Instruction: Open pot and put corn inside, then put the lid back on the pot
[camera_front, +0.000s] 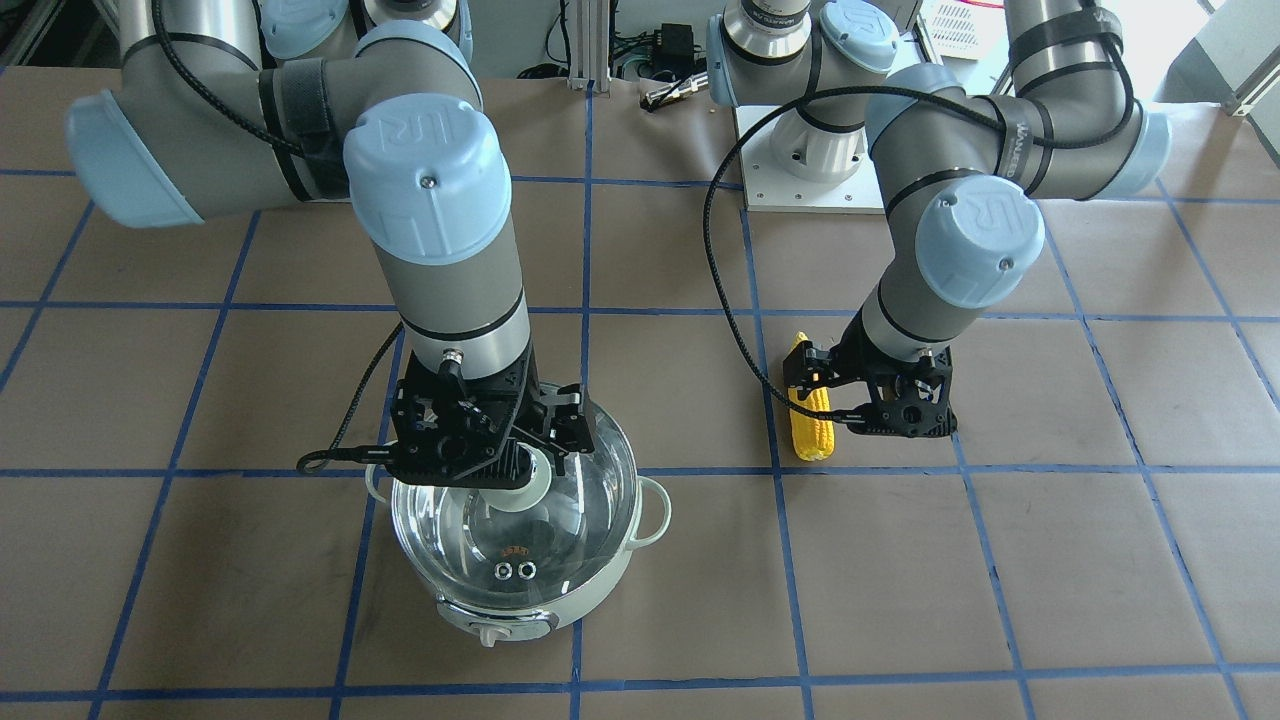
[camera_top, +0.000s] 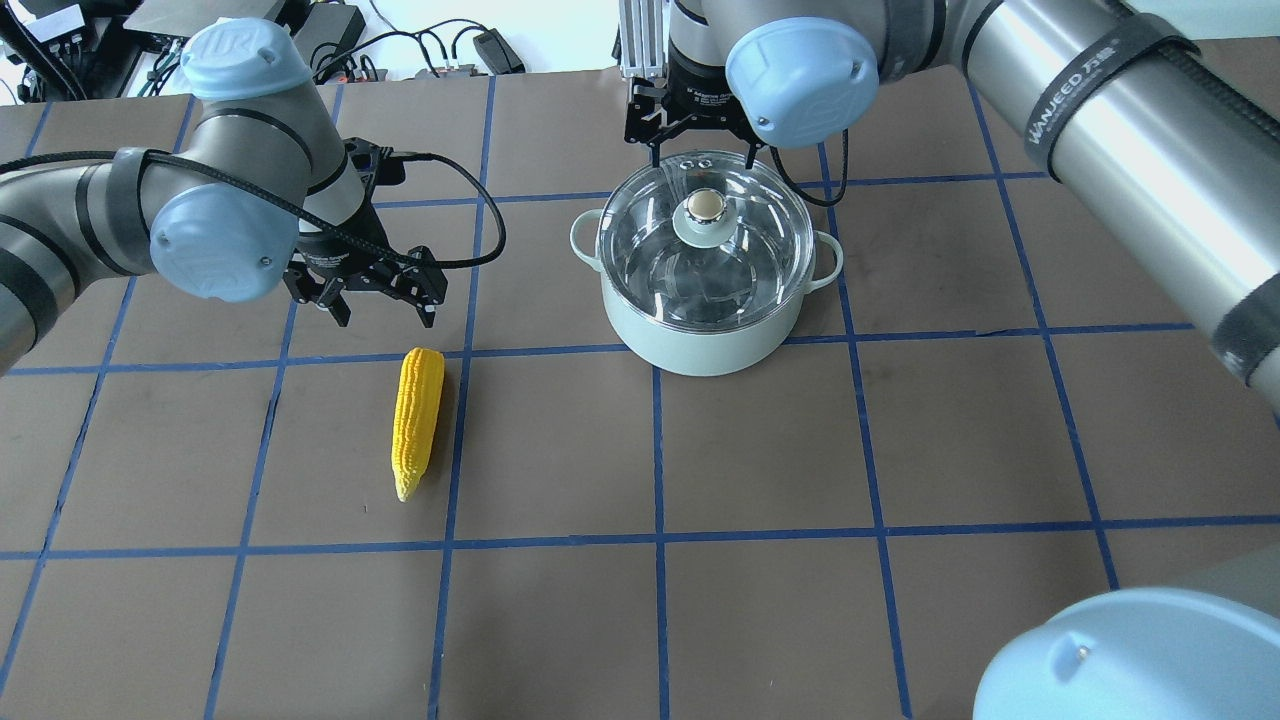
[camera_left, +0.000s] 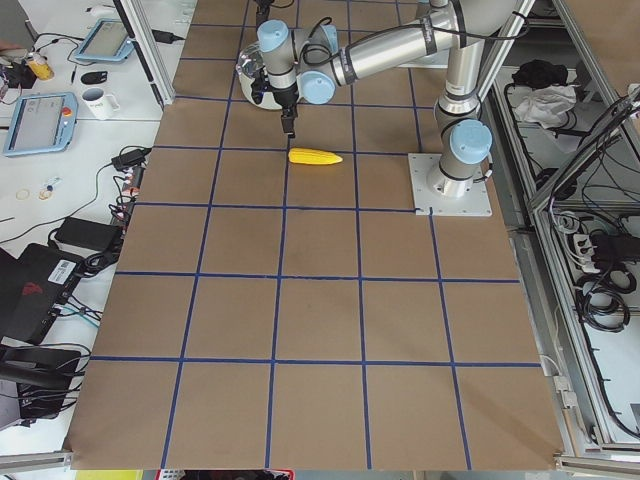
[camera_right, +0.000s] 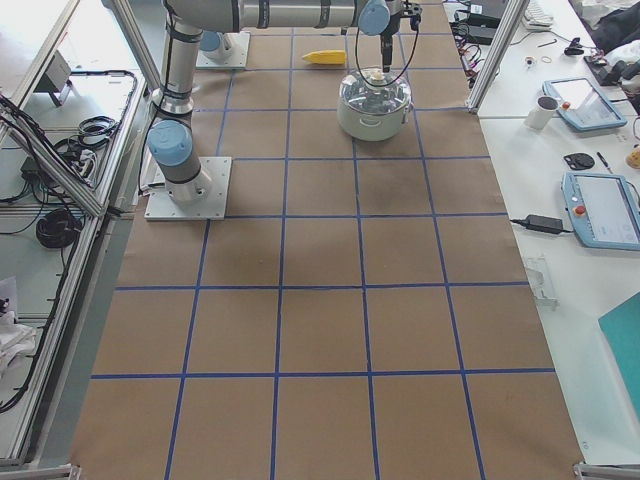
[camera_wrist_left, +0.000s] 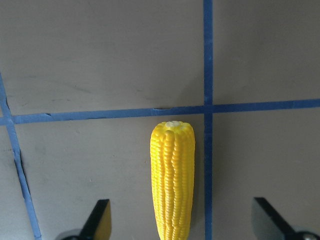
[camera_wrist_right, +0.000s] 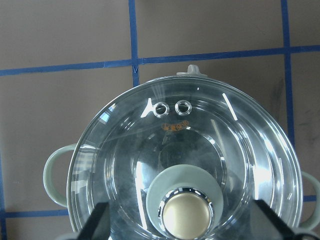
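Plainly, wrist cams show left gripper (camera_wrist_left: 182, 222) fingers apart over corn (camera_wrist_left: 172, 175), right gripper's (camera_wrist_right: 182, 222) over lid (camera_wrist_right: 125, 165).

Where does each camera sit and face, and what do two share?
Front: across the table, facing the robot; right arm over pot, left arm by corn.
Overhead: behind robot, looking forward and down; both arms.
Left side: table's left end; left arm nearer.
Right side: table's right end; right arm nearer.
Left wrist: down on corn, past left hand.
Right wrist: down on lid, past right hand.
Front and overhead share pot and corn, mirrored.
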